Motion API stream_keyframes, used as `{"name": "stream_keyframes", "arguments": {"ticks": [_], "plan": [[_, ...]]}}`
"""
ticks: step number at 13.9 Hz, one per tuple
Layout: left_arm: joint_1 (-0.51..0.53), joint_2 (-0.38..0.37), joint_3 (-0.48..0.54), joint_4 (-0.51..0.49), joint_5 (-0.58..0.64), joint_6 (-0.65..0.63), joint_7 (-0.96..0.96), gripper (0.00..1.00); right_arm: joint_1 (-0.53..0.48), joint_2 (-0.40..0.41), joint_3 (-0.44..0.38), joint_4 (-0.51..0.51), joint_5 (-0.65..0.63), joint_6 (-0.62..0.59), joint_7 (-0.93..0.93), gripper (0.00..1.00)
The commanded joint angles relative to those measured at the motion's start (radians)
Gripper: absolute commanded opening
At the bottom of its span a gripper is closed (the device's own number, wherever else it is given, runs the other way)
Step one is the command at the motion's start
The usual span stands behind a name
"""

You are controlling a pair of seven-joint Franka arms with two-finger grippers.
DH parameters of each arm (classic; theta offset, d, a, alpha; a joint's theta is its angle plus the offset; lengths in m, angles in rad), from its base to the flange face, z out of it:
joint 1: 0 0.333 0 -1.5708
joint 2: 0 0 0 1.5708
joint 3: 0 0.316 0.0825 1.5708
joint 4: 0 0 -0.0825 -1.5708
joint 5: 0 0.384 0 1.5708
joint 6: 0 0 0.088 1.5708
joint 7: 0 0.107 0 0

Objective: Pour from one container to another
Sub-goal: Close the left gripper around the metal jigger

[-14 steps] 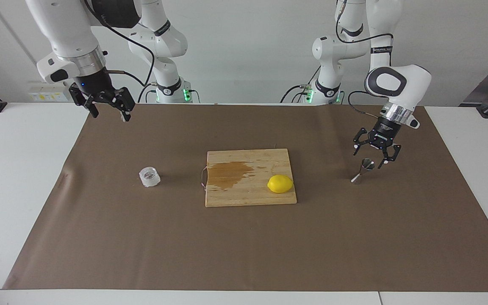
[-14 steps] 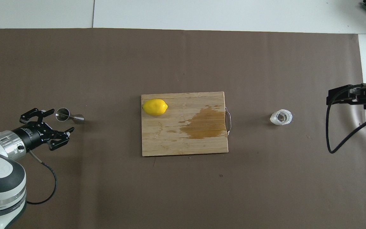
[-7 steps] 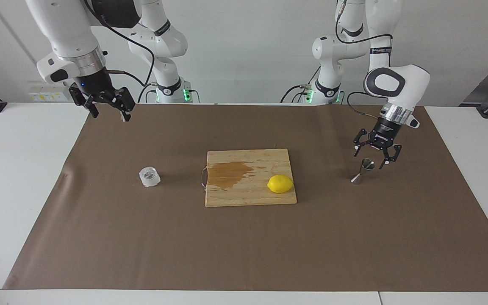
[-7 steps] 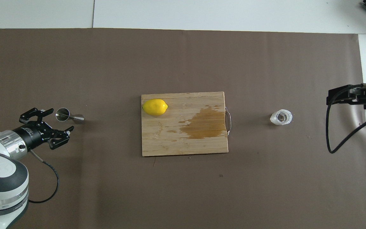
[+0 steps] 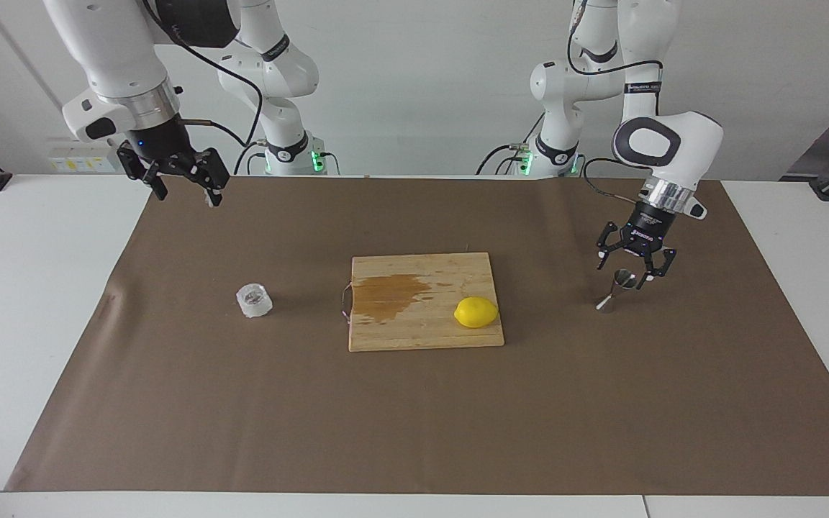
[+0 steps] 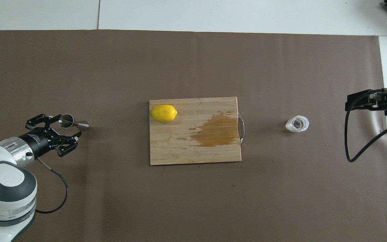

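Note:
The clear faceted glass cup (image 5: 254, 299) (image 6: 297, 123) stands upright on the brown mat toward the right arm's end of the table. The silvery hourglass jigger (image 5: 617, 289) (image 6: 74, 123) stands upright toward the left arm's end. My left gripper (image 5: 629, 270) (image 6: 68, 126) is tilted down at the jigger's upper cone. Its fingers are apart, one on either side of the rim, and I see no contact. My right gripper (image 5: 188, 196) waits open and empty, raised over the mat's right end, well apart from the cup.
A wooden cutting board (image 5: 422, 331) (image 6: 180, 151) lies mid-table between cup and jigger. It carries a wet brown stain (image 5: 389, 293) and a yellow lemon (image 5: 476, 312) (image 6: 164, 113). The brown mat (image 5: 414, 417) covers most of the white table.
My left gripper has moved slightly closer to the jigger's top and its fingers have narrowed a little. The right arm, cup, jigger and lemon have not moved.

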Motion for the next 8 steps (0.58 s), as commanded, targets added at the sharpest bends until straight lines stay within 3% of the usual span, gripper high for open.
{"name": "stream_keyframes", "arguments": {"ticks": [1, 8], "plan": [[-0.02, 0.008, 0.007, 0.001, -0.02, 0.025, -0.01, 0.88, -0.014, -0.011, 0.004, -0.009, 0.022, -0.009, -0.006, 1.0], [-0.014, 0.008, 0.009, 0.001, -0.02, 0.019, -0.01, 0.81, -0.014, -0.013, 0.004, -0.009, 0.022, -0.009, -0.006, 1.0]]}}
